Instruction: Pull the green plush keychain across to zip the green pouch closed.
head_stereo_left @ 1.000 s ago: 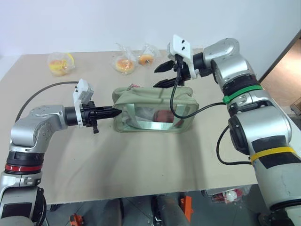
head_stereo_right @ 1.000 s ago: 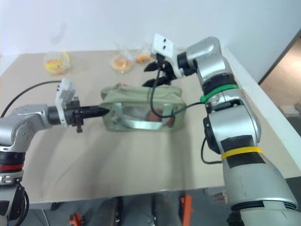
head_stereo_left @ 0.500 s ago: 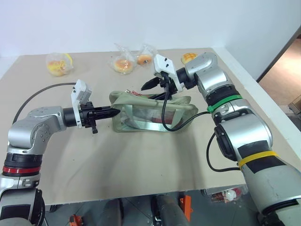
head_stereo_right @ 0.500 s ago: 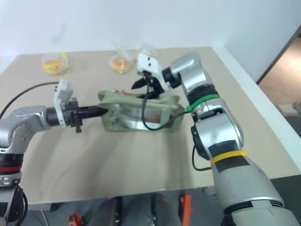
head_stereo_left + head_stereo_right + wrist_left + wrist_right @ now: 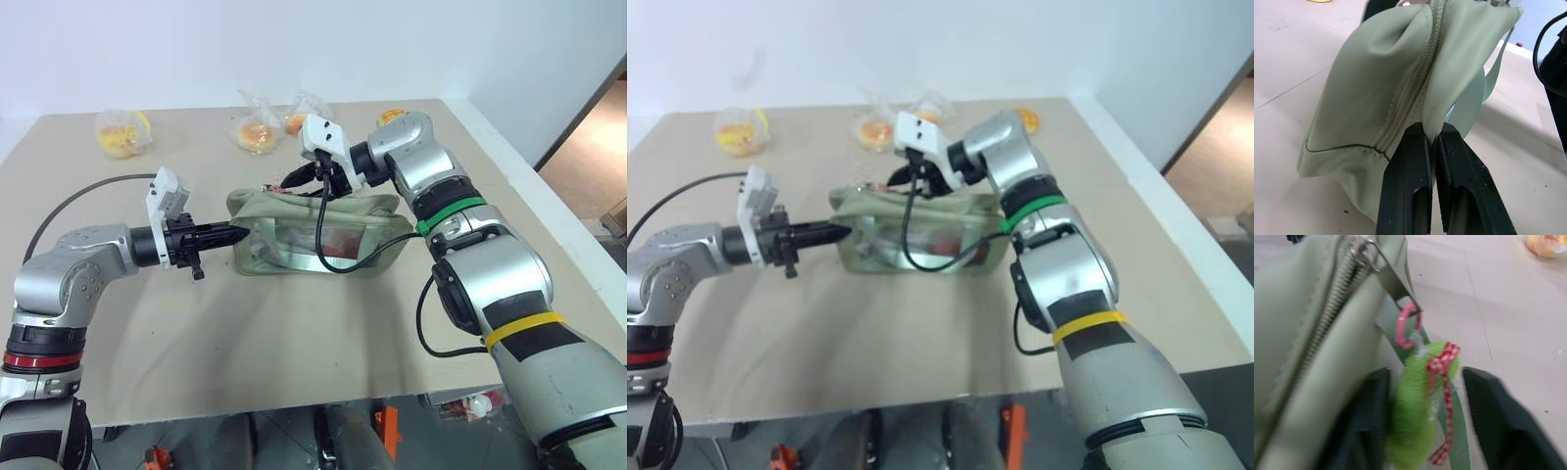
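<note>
Grasp step. Green pouch (image 5: 318,230) sits mid tabletop (image 5: 294,323). Left claw (image 5: 1432,147) is clamped together on a fold of fabric at the pouch's end, bracing it. Right claw (image 5: 1425,426) straddles the green plush keychain (image 5: 1415,416) hanging off the zipper pull by a pink ring (image 5: 1406,328); fingers apart, not gripping yet. Next: pinch the keychain firmly, then pull along the zipper line away from the left claw.

Wrapped buns lie along the desk's (image 5: 294,343) far edge — one (image 5: 122,132) leftward, two (image 5: 260,130) mid-edge, another (image 5: 390,117) further right.
</note>
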Controlling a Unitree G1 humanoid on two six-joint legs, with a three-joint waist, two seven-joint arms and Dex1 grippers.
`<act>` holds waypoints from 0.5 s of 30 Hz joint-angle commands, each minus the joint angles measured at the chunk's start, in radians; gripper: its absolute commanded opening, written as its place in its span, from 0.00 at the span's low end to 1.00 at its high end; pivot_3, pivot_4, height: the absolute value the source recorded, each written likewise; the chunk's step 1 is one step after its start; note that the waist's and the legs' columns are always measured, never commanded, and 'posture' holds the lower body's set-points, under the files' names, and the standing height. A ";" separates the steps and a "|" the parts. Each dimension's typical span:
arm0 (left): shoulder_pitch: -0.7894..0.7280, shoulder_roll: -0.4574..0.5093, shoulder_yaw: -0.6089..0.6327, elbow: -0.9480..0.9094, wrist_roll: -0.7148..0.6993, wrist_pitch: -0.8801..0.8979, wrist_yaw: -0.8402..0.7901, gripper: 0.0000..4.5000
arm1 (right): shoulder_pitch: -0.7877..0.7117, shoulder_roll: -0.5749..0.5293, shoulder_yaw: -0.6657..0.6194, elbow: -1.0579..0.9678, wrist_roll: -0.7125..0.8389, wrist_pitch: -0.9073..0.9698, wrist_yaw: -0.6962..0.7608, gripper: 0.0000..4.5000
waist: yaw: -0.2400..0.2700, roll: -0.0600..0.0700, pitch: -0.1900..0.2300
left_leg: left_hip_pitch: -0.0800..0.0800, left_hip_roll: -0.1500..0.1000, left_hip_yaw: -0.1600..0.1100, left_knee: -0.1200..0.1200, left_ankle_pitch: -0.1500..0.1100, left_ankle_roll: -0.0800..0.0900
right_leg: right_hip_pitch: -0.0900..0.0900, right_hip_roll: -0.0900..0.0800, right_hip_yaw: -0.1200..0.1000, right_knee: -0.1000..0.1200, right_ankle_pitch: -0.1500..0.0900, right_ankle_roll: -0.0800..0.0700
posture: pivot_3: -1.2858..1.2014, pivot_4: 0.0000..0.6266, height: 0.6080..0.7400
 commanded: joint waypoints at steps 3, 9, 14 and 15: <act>-0.005 0.013 0.029 -0.023 -0.013 -0.010 0.002 0.00 | -0.043 -0.007 -0.046 -0.013 0.016 -0.017 0.022 0.04 | 0.000 0.000 0.000 | 0.000 0.000 0.000 0.000 0.000 0.000 | 0.000 0.000 0.000 0.000 0.000 0.000 | 0.52 0.24 1.00; -0.016 0.008 0.020 -0.009 -0.008 -0.015 -0.002 0.00 | -0.058 -0.034 -0.059 0.000 0.006 -0.019 -0.021 0.01 | 0.000 0.000 0.000 | 0.000 0.000 0.000 0.000 0.000 0.000 | 0.000 0.000 0.000 0.000 0.000 0.000 | 0.52 0.24 1.00; -0.018 0.007 0.014 0.000 -0.005 -0.018 -0.009 0.00 | -0.100 -0.112 -0.088 -0.032 0.024 -0.018 0.003 0.01 | 0.000 0.000 0.000 | 0.000 0.000 0.000 0.000 0.000 0.000 | 0.000 0.000 0.000 0.000 0.000 0.000 | 0.52 0.24 1.00; -0.019 0.007 0.013 0.004 -0.005 -0.019 -0.012 0.00 | -0.110 -0.128 -0.096 -0.041 0.028 -0.022 0.005 0.01 | 0.000 0.000 0.000 | 0.000 0.000 0.000 0.000 0.000 0.000 | 0.000 0.000 0.000 0.000 0.000 0.000 | 0.52 0.24 1.00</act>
